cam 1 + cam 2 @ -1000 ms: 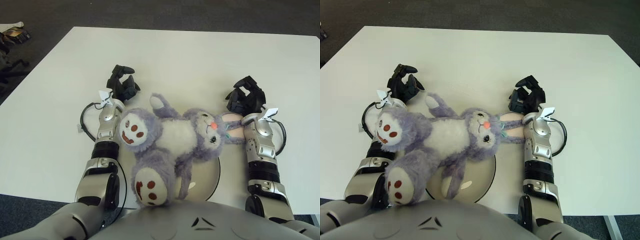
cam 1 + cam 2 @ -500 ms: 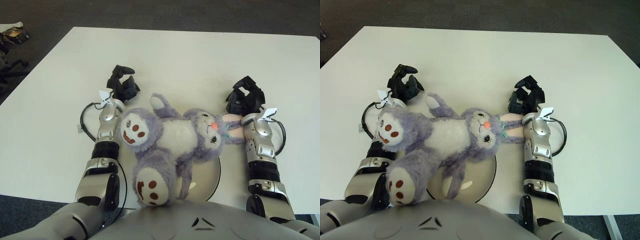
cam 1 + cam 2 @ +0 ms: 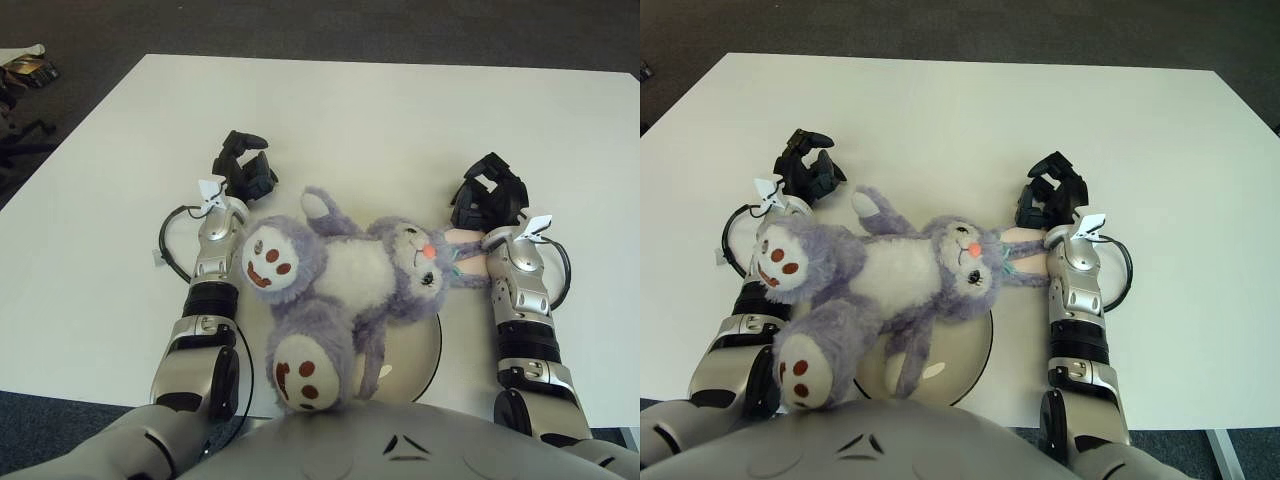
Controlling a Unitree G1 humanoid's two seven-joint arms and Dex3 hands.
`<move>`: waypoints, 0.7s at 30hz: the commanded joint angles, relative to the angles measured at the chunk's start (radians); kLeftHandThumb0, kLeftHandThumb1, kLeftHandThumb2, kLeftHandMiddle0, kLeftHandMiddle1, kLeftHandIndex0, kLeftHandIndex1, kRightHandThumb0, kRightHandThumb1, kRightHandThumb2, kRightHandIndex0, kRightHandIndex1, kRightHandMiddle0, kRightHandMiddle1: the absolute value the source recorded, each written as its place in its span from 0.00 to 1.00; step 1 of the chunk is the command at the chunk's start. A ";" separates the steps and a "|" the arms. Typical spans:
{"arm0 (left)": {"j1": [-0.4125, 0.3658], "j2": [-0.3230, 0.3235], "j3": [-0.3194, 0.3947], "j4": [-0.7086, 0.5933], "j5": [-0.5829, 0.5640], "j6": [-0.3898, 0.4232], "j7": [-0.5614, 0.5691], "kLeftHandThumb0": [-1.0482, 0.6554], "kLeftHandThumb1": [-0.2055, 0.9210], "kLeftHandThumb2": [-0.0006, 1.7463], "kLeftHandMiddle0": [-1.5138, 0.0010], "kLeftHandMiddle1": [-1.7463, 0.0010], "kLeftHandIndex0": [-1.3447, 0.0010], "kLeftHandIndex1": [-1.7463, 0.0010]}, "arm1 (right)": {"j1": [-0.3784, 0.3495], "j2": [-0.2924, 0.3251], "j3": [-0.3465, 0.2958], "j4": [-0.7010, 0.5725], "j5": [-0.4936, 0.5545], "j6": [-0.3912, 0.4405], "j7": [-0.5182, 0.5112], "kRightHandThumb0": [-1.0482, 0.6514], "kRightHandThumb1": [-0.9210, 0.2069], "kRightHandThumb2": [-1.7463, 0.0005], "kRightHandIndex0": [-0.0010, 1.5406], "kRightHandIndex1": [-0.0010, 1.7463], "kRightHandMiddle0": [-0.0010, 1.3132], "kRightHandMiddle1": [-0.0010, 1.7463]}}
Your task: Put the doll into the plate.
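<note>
Reading the scene: doll [image 3: 345, 280] sprawls on its back over the plate [image 3: 425, 355], between my two forearms.
Doll position: torso covers most of the plate; head toward 2 o'clock, pink-lined ear pointing at my right wrist; both big feet overhang the rim at 8 and 9 o'clock.
Plate: only a tan arc shows at the doll's 5 o'clock, on the white table [image 3: 400, 110], near the edge closest to me.
Left hand: left hand [image 3: 243, 168] at 10 o'clock of the doll, just beyond its raised foot, fingers curled, nothing in them; no contact with the plush that I can see.
Right hand: right hand [image 3: 488, 203] at 2 o'clock of the doll, just past the ear tip, fingers curled, also gripping nothing.
Task state: looks essentially done to me; the body sits on the plate, only the limbs hang over.
Handling: soft fluffy plush, probably light, squashes under pressure, not fragile. Limbs are floppy, so they will dangle and drag. Fur should give decent friction, low slip risk.
Grab point: if it needs recentring, I'd pinch the torso from both sides or take a thick leg near the hip. Avoid the ear or thin arm; they would just stretch and let the body swing.
Risk: the overhanging feet could tip the doll off the rim toward 8 o'clock if nudged.
</note>
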 commanded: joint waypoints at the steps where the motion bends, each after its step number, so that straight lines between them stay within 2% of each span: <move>1: 0.029 -0.003 -0.005 -0.002 0.009 0.026 0.012 0.36 0.59 0.65 0.40 0.00 0.63 0.00 | 0.051 0.004 -0.007 0.049 0.011 0.045 -0.008 0.61 0.87 0.00 0.57 1.00 0.51 1.00; 5: 0.033 -0.006 -0.007 -0.013 0.008 0.032 0.013 0.36 0.59 0.65 0.40 0.00 0.63 0.00 | 0.047 0.006 -0.017 0.063 0.014 0.040 -0.017 0.61 0.87 0.00 0.58 1.00 0.51 1.00; 7: 0.036 -0.007 -0.007 -0.018 0.006 0.035 0.009 0.36 0.59 0.65 0.40 0.00 0.63 0.00 | 0.045 0.010 -0.023 0.073 0.014 0.023 -0.026 0.45 0.67 0.14 0.71 1.00 0.49 1.00; 10: 0.039 -0.007 -0.008 -0.024 0.001 0.040 0.002 0.36 0.60 0.65 0.40 0.00 0.63 0.00 | 0.039 0.017 -0.033 0.100 0.012 -0.017 -0.041 0.37 0.58 0.21 0.77 1.00 0.47 1.00; 21: 0.046 -0.005 -0.014 -0.039 0.004 0.056 0.001 0.36 0.60 0.64 0.40 0.00 0.64 0.00 | 0.030 0.025 -0.040 0.155 0.008 -0.112 -0.058 0.34 0.53 0.25 0.79 1.00 0.46 1.00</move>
